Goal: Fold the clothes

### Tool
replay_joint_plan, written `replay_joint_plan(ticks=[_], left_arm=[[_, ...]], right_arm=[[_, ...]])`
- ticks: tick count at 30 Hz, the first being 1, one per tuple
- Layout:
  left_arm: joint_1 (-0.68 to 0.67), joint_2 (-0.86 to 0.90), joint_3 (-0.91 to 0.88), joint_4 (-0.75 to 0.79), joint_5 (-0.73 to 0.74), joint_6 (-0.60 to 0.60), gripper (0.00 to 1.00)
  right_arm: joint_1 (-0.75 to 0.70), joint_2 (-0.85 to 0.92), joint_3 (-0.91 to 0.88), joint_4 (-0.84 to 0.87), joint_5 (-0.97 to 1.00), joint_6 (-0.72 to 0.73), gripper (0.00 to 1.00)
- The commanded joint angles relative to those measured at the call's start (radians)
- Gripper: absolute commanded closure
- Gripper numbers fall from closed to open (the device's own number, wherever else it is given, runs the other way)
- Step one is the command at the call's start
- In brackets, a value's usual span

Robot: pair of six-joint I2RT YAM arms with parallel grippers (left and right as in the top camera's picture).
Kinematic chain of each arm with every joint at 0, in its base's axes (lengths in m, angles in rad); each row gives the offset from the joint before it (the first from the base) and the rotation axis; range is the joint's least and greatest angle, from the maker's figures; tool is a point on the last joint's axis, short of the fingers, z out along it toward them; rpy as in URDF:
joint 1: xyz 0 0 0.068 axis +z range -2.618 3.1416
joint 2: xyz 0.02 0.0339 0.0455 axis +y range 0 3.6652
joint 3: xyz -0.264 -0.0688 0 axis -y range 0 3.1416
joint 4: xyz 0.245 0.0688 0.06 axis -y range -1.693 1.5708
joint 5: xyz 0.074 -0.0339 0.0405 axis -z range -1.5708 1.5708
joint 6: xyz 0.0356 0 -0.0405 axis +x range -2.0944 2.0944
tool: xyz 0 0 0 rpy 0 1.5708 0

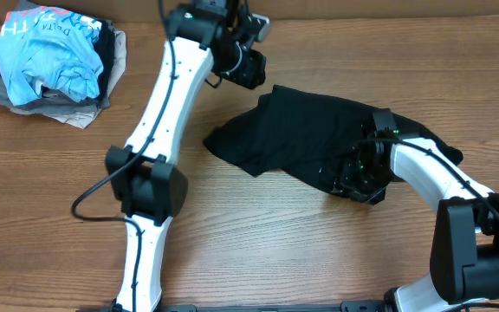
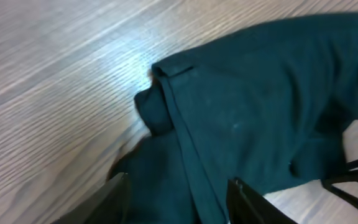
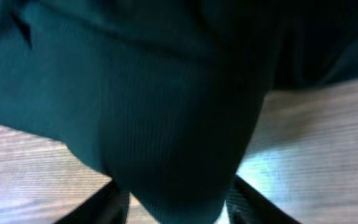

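Observation:
The black garment (image 1: 306, 139) lies crumpled on the wooden table, right of centre. It fills much of the left wrist view (image 2: 253, 106) and the right wrist view (image 3: 154, 93). No white tag shows. My left gripper (image 1: 249, 69) hovers over the garment's far left corner; its fingers (image 2: 179, 186) are open, with nothing between them. My right gripper (image 1: 359, 176) is at the garment's near right edge; its fingers (image 3: 178, 193) are part open, with a bulge of black fabric between them.
A pile of other clothes sits at the far left corner: a light blue printed shirt (image 1: 46, 52) on top of grey/tan garments (image 1: 81, 111). Bare wooden table (image 1: 275, 234) lies in front of the black garment.

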Motion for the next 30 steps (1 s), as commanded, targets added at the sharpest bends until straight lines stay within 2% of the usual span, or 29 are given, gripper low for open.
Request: replay_joint_plan(ticks=[1, 11, 15, 18, 23, 27, 30], left_arm=[[-0.020, 0.050, 0.002, 0.027, 0.002, 0.032, 0.46], [-0.081, 0.194, 0.002, 0.214, 0.057, 0.078, 0.33], [-0.091, 0.242, 0.002, 0.261, 0.056, 0.080, 0.34], [-0.091, 0.262, 0.002, 0.280, 0.056, 0.080, 0.39], [-0.091, 0.268, 0.002, 0.306, 0.048, 0.079, 0.54], [-0.091, 0.270, 0.002, 0.332, 0.025, 0.073, 0.57], [-0.091, 0.271, 0.002, 0.343, -0.008, 0.072, 0.71]], right_arm=[[0.005, -0.014, -0.008, 0.035, 0.021, 0.016, 0.52], [0.005, -0.014, -0.008, 0.055, 0.022, 0.015, 0.52], [0.005, -0.014, -0.008, 0.058, 0.022, 0.015, 0.52], [0.005, -0.014, -0.008, 0.061, 0.022, 0.015, 0.52], [0.005, -0.014, -0.008, 0.071, 0.021, 0.015, 0.52], [0.005, -0.014, -0.008, 0.072, 0.022, 0.015, 0.53], [0.005, -0.014, -0.008, 0.081, 0.022, 0.015, 0.53]])
